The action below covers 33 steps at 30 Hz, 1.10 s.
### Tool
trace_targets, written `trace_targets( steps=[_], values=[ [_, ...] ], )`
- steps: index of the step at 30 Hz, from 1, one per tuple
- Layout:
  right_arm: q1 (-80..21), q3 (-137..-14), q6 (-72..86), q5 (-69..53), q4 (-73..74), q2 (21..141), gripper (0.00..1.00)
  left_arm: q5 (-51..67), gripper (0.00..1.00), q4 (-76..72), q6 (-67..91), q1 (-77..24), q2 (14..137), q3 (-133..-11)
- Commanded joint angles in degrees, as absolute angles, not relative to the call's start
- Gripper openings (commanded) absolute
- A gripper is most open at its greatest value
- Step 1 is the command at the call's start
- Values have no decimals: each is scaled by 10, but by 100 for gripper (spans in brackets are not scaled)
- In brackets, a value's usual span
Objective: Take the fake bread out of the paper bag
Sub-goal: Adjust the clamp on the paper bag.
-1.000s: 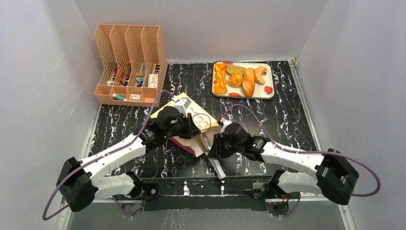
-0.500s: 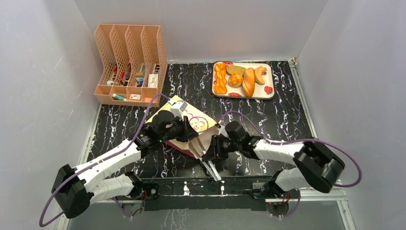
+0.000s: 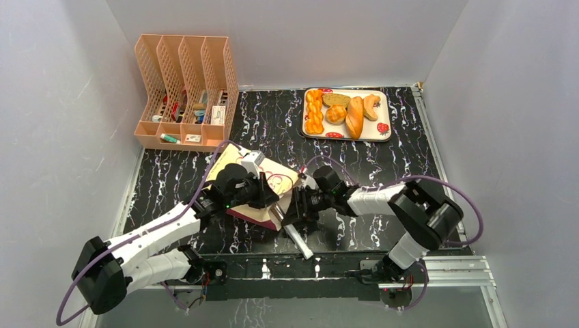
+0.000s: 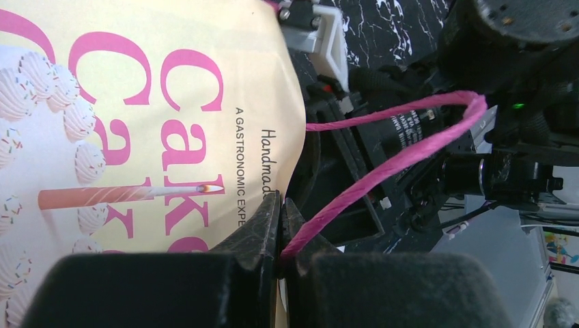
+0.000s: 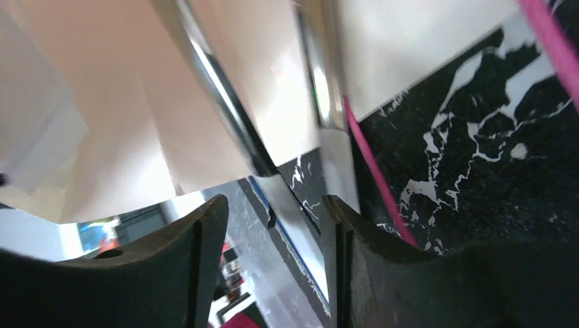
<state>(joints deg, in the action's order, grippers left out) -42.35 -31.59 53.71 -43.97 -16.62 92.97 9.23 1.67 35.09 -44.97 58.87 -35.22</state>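
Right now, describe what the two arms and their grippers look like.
Both arms have white link shells, bulky black joints and a looping purple cable. The left gripper and the right gripper have matte black fingers; green indicator lights glow on the wrists.

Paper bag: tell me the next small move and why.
Probably ease the right gripper deeper into the paper bag mouth to check for bread. The left gripper is pinching the cord handle, the right fingers sit open at the mouth, and five pieces already lie on the tray.
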Motion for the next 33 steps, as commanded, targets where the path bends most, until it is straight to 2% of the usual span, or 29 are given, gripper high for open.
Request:
trace_targets(
  steps=[1,14,24,29,33],
  values=[
    [-418,-391,441,-323,-26,851,53,120,0,31,350,-454,555,-348],
    [-435,-394,349,-162,121,683,56,101,0,54,363,-454,536,-351],
    [-585,-301,383,-56,71,598,56,102,0,61,375,-454,536,-355],
    [-698,-300,388,56,75,619,57,109,0,79,372,-454,543,-366],
    [-751,-299,393,112,59,651,57,106,0,90,372,-454,542,-371]
  ],
)
